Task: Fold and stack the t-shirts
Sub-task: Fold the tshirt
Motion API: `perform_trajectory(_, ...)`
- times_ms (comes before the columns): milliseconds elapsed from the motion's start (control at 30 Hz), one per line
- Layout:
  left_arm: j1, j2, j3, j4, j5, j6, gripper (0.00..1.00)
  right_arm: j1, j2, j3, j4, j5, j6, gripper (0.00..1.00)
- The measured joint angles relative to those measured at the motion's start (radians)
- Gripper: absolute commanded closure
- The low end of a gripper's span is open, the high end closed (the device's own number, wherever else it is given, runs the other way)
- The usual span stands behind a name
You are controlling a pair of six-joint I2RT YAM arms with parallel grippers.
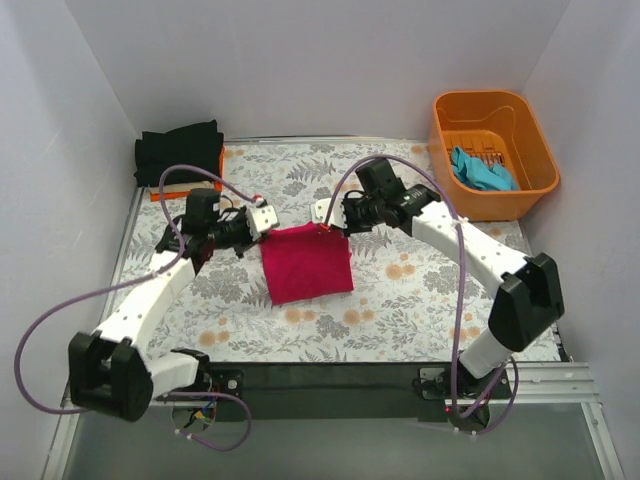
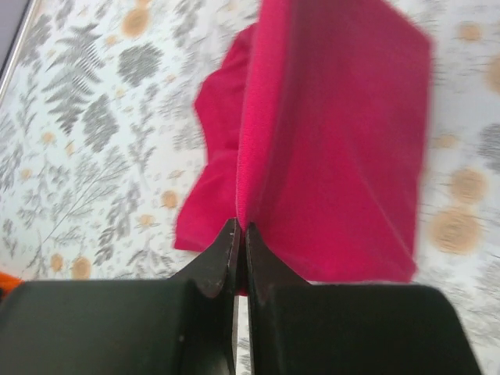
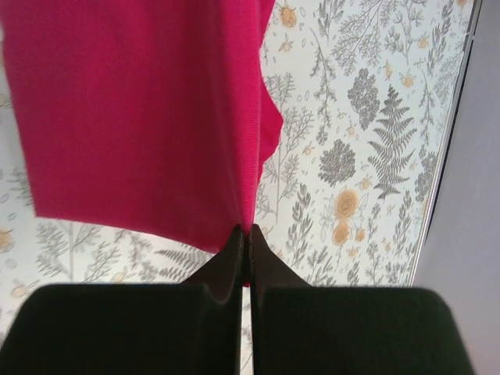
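Observation:
The magenta-pink t-shirt, partly folded, is held up by its two far corners above the floral table, its lower part resting on the cloth. My left gripper is shut on its left corner; the left wrist view shows the shirt pinched between my fingertips. My right gripper is shut on the right corner; the right wrist view shows the shirt hanging from my gripper. A teal-blue t-shirt lies in the orange basket. A folded black shirt sits at the back left.
The orange plastic basket stands at the back right corner. An orange edge shows under the black shirt. White walls enclose the table on three sides. The floral tablecloth covers the work area; a dark strip runs along the near edge.

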Motion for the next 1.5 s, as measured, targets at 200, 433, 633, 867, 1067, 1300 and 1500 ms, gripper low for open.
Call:
perform_trajectory(200, 0.133, 0.277, 0.090, 0.127, 0.036, -0.010, 1.00, -0.034, 0.231, 0.171, 0.042, -0.041, -0.029, 0.99)
perform_trajectory(433, 0.159, 0.499, 0.104, 0.272, 0.020, -0.041, 1.00, -0.085, 0.538, 0.378, 0.091, -0.055, -0.039, 0.99)
perform_trajectory(633, 0.159, 0.636, 0.174, 0.333, 0.023, -0.102, 1.00, -0.114, 0.616, 0.396, 0.103, -0.064, -0.018, 0.99)
perform_trajectory(867, 0.158, 0.604, 0.209, 0.344, 0.042, -0.131, 1.00, -0.125, 0.520, 0.389, 0.132, -0.068, 0.003, 0.99)
perform_trajectory(1067, 0.158, 0.609, 0.227, 0.357, 0.008, -0.135, 1.00, -0.126, 0.519, 0.391, 0.171, -0.061, 0.019, 0.99)
perform_trajectory(1300, 0.158, 0.769, 0.350, 0.371, -0.023, -0.199, 0.96, -0.129, 0.659, 0.418, 0.229, -0.013, 0.055, 0.77)
perform_trajectory(1500, 0.158, 0.962, 0.506, 0.325, -0.068, -0.305, 0.72, -0.139, 0.770, 0.516, 0.235, 0.047, 0.106, 0.46)
